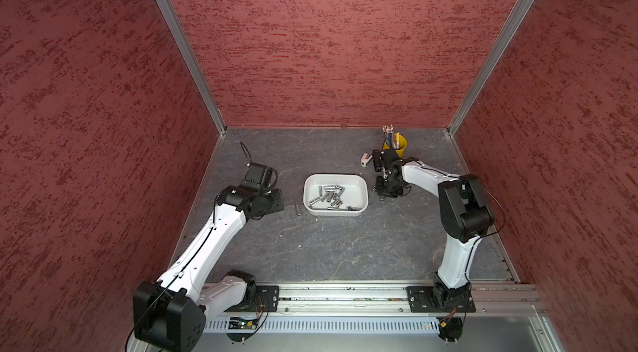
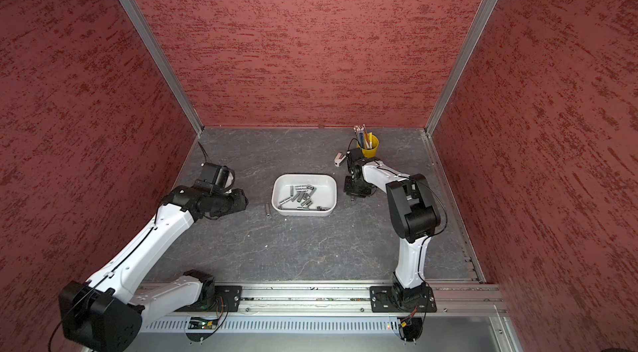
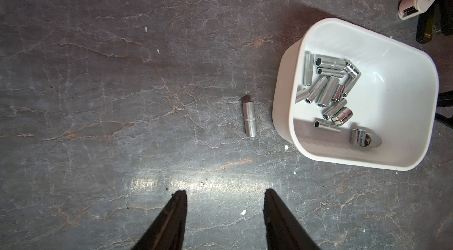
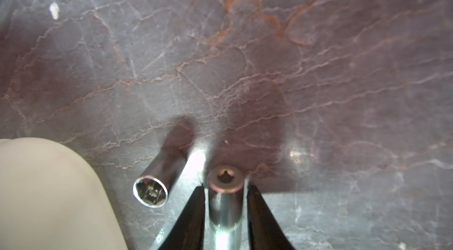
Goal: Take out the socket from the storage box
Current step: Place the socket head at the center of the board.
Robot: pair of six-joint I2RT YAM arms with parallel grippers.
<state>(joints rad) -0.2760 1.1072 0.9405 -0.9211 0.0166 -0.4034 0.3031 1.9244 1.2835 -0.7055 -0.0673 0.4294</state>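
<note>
In both top views the storage box (image 1: 357, 191) (image 2: 326, 191) sits near the middle of the dark stone-patterned desk (image 1: 328, 250), with a heap of sockets (image 1: 328, 196) (image 2: 300, 196) lying inside it. A lone socket (image 1: 298, 209) (image 2: 267, 209) lies on the desk just beside the box, on the left arm's side. The left arm (image 1: 224, 226) hangs near that socket. The right arm (image 1: 421, 174) reaches down to the desk close to the opposite side of the box. Behind it, a yellow bucket (image 1: 397, 148) (image 2: 371, 150) of pencils stands by the back wall, with a small pale stapler-like thing (image 1: 365, 159) beside it.

The left wrist view shows the left fingers (image 3: 171, 219) spread wide with nothing between them, above bare desk. The lone socket (image 3: 249, 119) lies beyond them, apart from the box wall (image 3: 282, 104).

In the right wrist view the right fingers (image 4: 193, 217) flank a held-position socket (image 4: 225, 212), its holed end in sight. A thin gap shows on each side, so the fingers are slightly parted and not pressing it. Whether it rests on the desk I cannot tell. Another socket, the neighbouring socket (image 4: 157, 180), stands upright just beside it on the desk. A blurred pale rounded corner (image 4: 49, 187) fills the frame's edge nearby.
</note>
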